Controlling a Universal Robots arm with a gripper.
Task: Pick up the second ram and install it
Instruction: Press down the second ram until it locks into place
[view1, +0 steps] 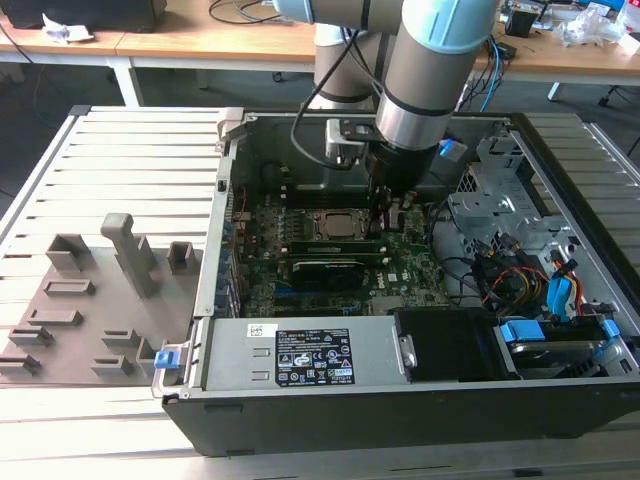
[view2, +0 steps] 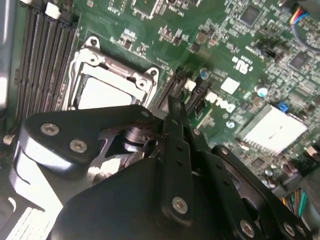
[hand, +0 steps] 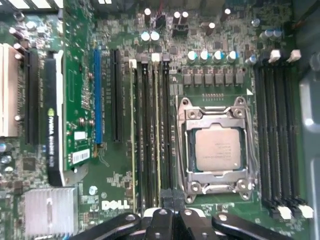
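Exterior view: high, angled down; both wrist views close above motherboard (hand: 120, 190).

My arm (view1: 430, 60) comes down from the top centre of the exterior view, its grey, blue-trimmed wrist section standing nearly upright. Below it sits a black mount with a silvery block on the exterior view's left side. My gripper (view1: 381, 222) hangs straight down at about the middle of that frame, fingers pointing downward. In the second wrist view my gripper (view2: 176, 107) runs up from the lower edge as black, screw-studded linkages, the 2 fingers drawn tight together at the tips. In the first wrist view the gripper (hand: 171, 196) shows at bottom centre, tips likewise pressed close.
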